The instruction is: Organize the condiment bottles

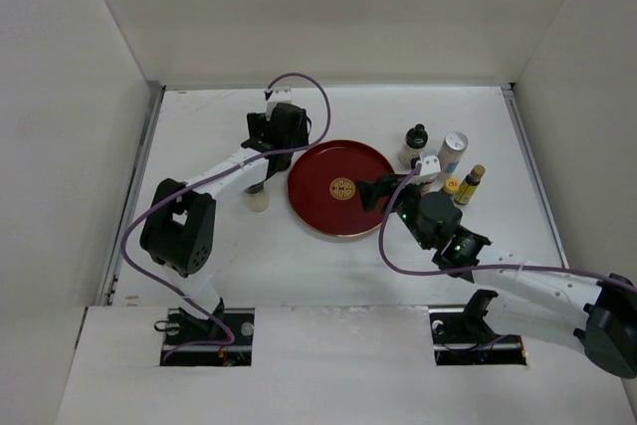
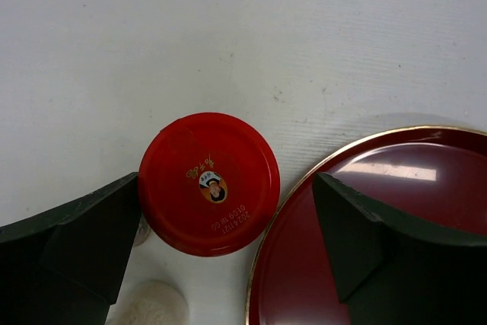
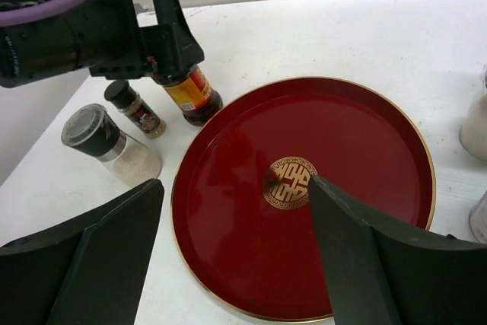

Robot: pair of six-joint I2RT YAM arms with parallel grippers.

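Observation:
A dark sauce jar with a red cap (image 2: 209, 183) stands on the table just left of the red round tray (image 2: 426, 188). My left gripper (image 2: 227, 188) is open and straddles the cap from above; the left finger (image 2: 91, 237) touches its edge and the right finger (image 2: 358, 241) is over the tray rim, apart from the cap. In the right wrist view the jar (image 3: 194, 97) shows under the left gripper (image 3: 163, 36). My right gripper (image 3: 236, 184) is open and empty, high over the tray (image 3: 319, 150). In the top view the left gripper (image 1: 267, 161) hides the jar.
A small black-capped spice bottle (image 3: 135, 109) and a black-capped jar of white grains (image 3: 110, 146) sit left of the red-capped jar. Right of the tray stand a black-capped bottle (image 1: 415, 141), a silver-capped bottle (image 1: 453, 151) and a yellow-capped bottle (image 1: 470, 184). White walls enclose the table.

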